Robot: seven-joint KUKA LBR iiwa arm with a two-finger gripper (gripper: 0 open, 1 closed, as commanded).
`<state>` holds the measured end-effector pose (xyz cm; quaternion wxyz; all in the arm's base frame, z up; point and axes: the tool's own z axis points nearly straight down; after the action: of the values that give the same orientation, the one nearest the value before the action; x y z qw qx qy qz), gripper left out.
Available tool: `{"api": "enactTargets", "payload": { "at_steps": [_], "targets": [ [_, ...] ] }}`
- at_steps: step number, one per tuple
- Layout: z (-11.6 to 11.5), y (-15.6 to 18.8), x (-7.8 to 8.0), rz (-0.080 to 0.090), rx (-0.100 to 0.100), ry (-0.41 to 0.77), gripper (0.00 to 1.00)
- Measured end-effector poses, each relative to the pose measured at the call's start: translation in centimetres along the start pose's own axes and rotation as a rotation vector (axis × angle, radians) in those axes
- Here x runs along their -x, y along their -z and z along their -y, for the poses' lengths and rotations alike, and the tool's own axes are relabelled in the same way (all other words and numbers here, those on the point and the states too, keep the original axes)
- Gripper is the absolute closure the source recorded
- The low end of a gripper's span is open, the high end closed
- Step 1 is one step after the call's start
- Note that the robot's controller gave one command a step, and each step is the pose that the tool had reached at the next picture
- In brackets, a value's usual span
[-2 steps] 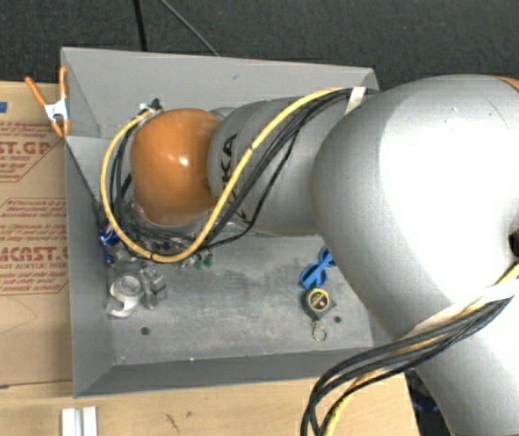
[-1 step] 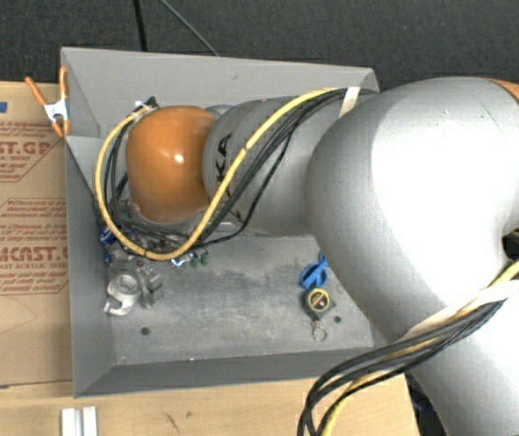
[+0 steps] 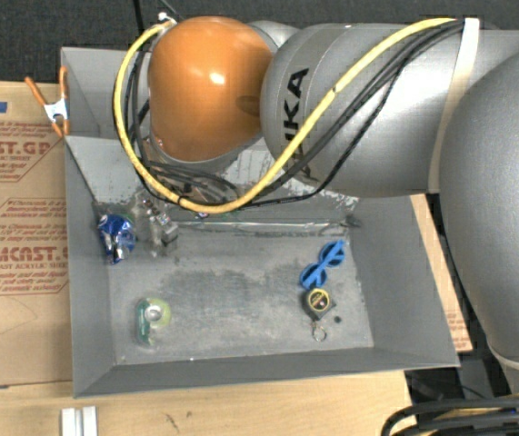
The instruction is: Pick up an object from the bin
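Observation:
My gripper [image 3: 157, 223] is down near the bin floor at the left, below the orange wrist cover. Just left of it lies a small crumpled blue thing with white marks [image 3: 114, 234], close beside the gripper but apart from it. Nearer the front left corner sits a clear, greenish round thing with a shiny centre [image 3: 153, 319].
At the right of the floor lie a small pair of blue toy glasses, a small yellow and black round thing [image 3: 317, 302] joined to it, and a tiny metal ring [image 3: 319, 335]. A clear plastic piece [image 3: 332, 198] lies at the back, partly under the arm.

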<state>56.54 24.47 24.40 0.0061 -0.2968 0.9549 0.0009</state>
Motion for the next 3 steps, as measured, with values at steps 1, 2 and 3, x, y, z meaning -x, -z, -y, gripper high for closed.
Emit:
{"api": "enactTargets", "payload": {
  "at_steps": [1,2,3],
  "targets": [
    [0.0,-0.5,-0.2,-0.008,0.002,0.0,0.0],
    [-1.1,-12.3,-4.2,-0.018,0.007,0.14,0.0],
    [0.9,-17.5,-6.4,-0.013,0.007,0.511,0.0]
  ]
}}
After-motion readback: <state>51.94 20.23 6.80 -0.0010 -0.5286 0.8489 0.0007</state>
